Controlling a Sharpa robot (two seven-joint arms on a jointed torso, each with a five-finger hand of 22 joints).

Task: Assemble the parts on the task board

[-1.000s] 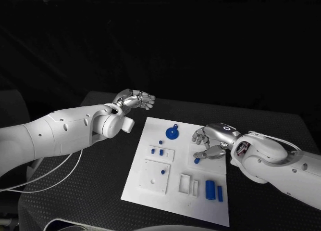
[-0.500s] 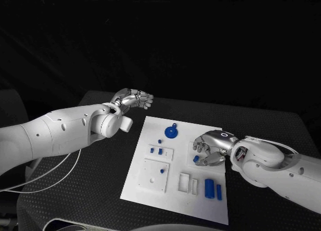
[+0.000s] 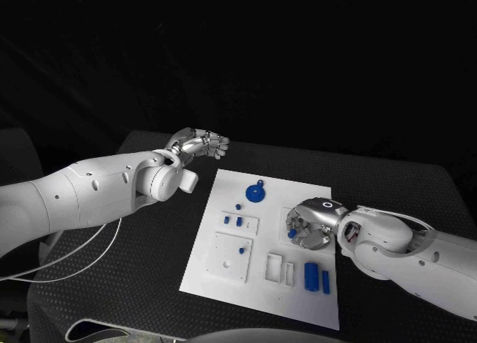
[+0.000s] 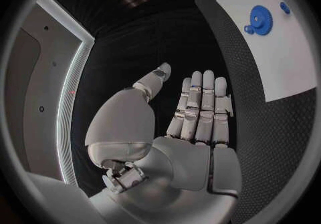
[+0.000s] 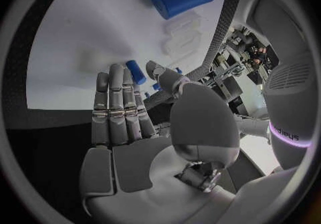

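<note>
Now the right hand (image 3: 313,223) hovers low over the task board (image 3: 231,286), a small blue part (image 5: 136,71) not yet gripped between thumb and fingertips near the board's middle. At ten o'clock, off the board, the left hand (image 3: 201,146) hangs with fingers straight, holding nothing.

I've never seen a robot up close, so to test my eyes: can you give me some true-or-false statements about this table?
1. The left hand holds nothing, off the task board. True.
2. The blue gear lies on the black table. False: it lies on the board.
3. The right hand is over the board. True.
4. The blue cylinders lie at the board's far edge. False: they lie near its near edge.
</note>
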